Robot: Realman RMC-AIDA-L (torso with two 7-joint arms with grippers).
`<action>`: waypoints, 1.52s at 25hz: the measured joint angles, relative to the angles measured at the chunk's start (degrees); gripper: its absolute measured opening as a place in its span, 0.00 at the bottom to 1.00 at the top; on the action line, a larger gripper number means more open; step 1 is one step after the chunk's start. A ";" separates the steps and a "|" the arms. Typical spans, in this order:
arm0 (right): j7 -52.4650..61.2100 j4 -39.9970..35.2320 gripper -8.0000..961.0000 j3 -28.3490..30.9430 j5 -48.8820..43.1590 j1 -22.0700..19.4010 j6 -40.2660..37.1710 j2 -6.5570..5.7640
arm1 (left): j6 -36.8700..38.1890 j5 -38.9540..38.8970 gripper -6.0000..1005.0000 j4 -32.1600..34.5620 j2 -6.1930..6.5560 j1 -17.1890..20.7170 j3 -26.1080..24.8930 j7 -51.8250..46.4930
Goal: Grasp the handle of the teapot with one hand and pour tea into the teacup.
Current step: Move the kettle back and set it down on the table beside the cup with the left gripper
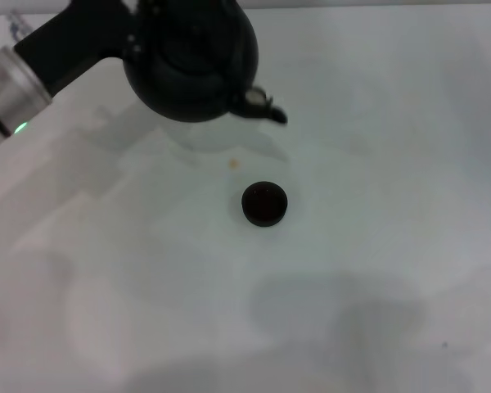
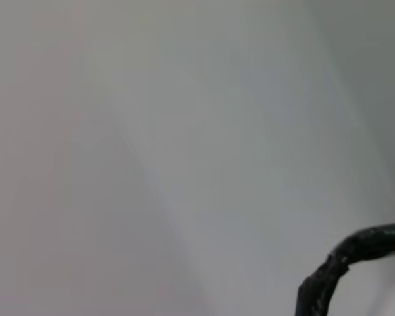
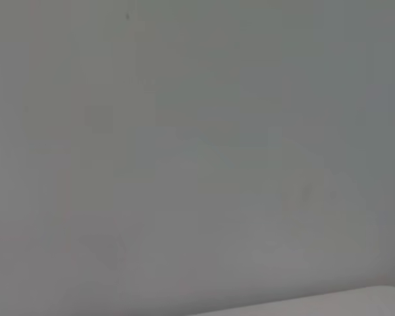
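- Head view: teapot point(image 1: 190, 65) at 11 o'clock on the white table point(image 1: 376, 246), seemingly raised, shadow beneath; spout point(image 1: 262, 105) points toward 4 o'clock.
- Teacup point(image 1: 264, 203) stands near centre, apart from the spout.
- Left wrist view: handle point(image 2: 345, 270) arcs across one corner.
- Left arm point(image 1: 33, 70) enters at 10 o'clock; gripper holds the teapot by its handle.
- Right wrist view shows mostly a plain grey surface, with a pale edge at the bottom.
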 joint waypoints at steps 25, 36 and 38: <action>-0.08 -0.89 0.87 0.00 0.01 3.12 -2.64 0.00 | -3.18 -30.37 0.11 36.17 -0.74 22.34 -0.49 19.49; -0.03 -0.89 0.87 -0.09 -0.08 3.56 -3.01 0.00 | -3.26 -32.46 0.11 40.23 -0.82 31.16 -0.10 15.52; -0.05 -0.88 0.87 -0.09 -0.09 3.56 -3.07 0.00 | -3.38 -32.31 0.11 40.42 -0.82 32.51 -0.04 15.62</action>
